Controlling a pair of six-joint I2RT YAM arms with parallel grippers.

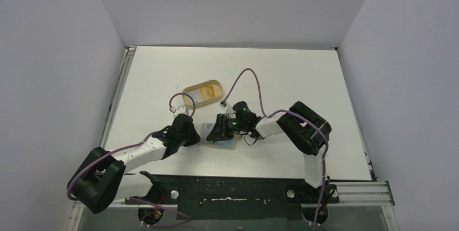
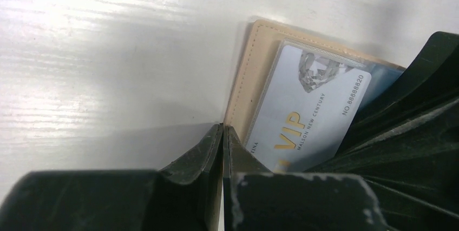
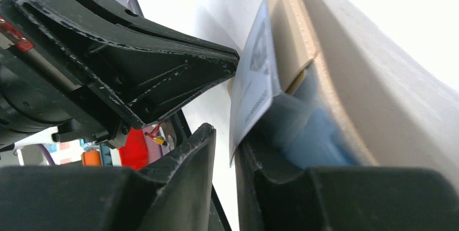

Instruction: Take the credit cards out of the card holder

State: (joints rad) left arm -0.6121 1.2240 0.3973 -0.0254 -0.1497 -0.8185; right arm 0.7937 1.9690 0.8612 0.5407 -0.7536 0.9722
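The tan card holder (image 1: 230,145) lies open on the table between both grippers. In the left wrist view it (image 2: 253,74) holds a pale blue VIP card (image 2: 308,112) that sticks partly out. My left gripper (image 2: 223,128) is shut, its tips at the holder's left edge; from above it (image 1: 197,136) sits just left of the holder. My right gripper (image 3: 224,133) has its jaws a narrow gap apart, with the card's lower corner (image 3: 258,79) between them against the right finger. A second blue card (image 3: 311,133) sits deeper in the holder (image 3: 368,79). From above, the right gripper (image 1: 219,128) covers the holder's middle.
An oval tan tray (image 1: 203,91) with a yellow inside stands just behind the grippers. White walls close the table on the left, back and right. The black mounting rail (image 1: 243,187) runs along the near edge.
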